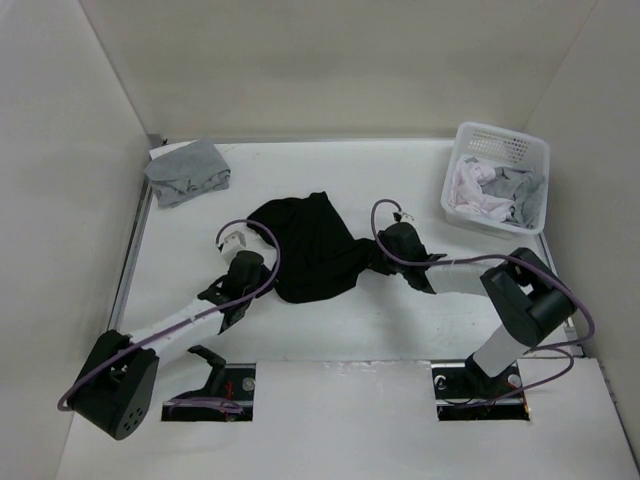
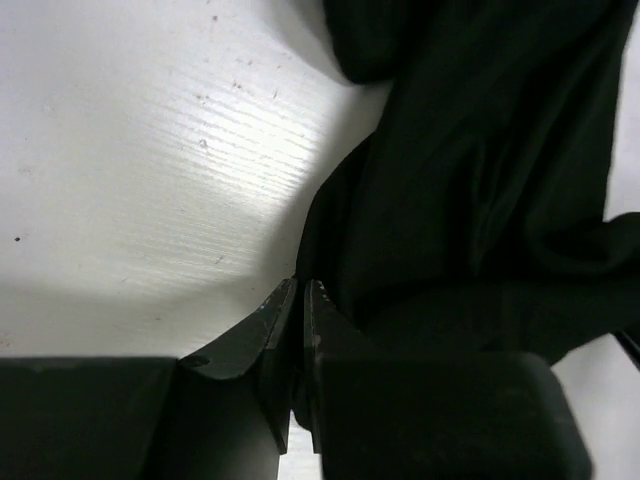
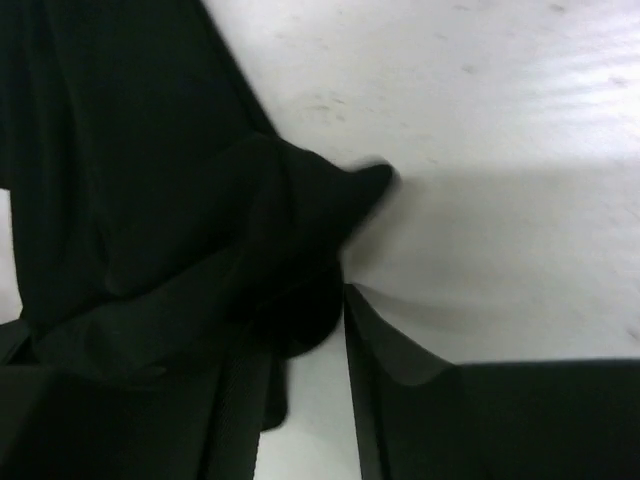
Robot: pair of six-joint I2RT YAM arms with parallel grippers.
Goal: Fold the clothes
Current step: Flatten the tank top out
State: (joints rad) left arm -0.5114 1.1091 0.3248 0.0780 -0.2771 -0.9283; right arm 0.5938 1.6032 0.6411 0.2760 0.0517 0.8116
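One grey garment (image 1: 187,172) lies folded at the worktop's (image 1: 330,330) back left. One black garment (image 1: 310,248) lies mid-worktop. The left gripper (image 2: 298,290) has its jaws pressed almost together at the garment's edge. The right gripper (image 3: 305,335) has its jaws spread around a fold. One white basket (image 1: 497,143) holds pale clothes (image 1: 480,190), count unclear.

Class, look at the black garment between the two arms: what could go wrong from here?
1. The left gripper has closed jaws at the very edge of the black garment; it may hold little cloth, so a lift could slip.
2. The right gripper is open with cloth draped over one side of it; moving off could drag and bunch the garment.
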